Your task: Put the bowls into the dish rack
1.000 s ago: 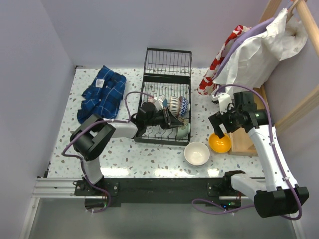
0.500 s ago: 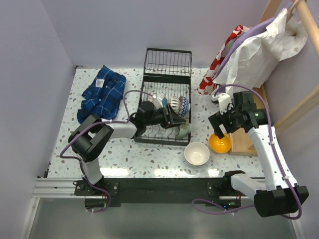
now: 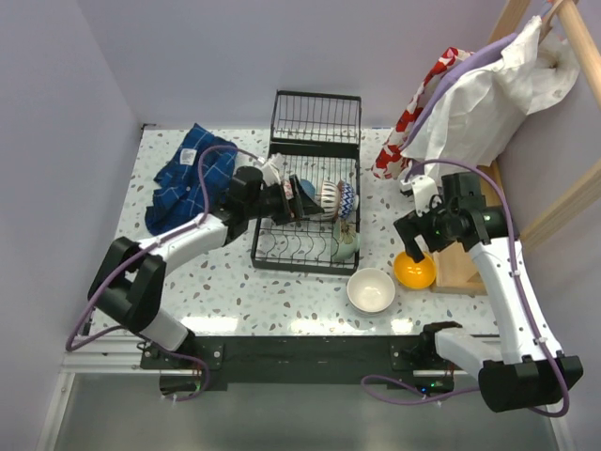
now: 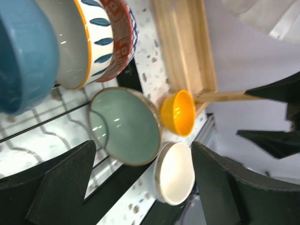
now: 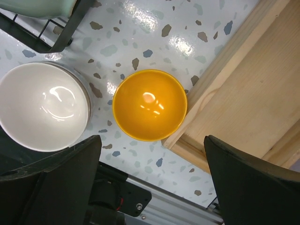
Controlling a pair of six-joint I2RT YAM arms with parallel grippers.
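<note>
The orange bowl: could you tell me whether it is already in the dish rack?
No, the orange bowl sits on the table beside the wooden tray, outside the dish rack.

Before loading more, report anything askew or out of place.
The green bowl leans at the dish rack's near right corner, apart from the bowls standing in a row. Nothing looks spilled or broken.

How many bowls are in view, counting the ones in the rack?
6. Four stand in the dish rack: blue bowl, orange-rimmed bowl, patterned bowl, green bowl. The white bowl and orange bowl sit on the table beside it. Others may be hidden behind these.
</note>
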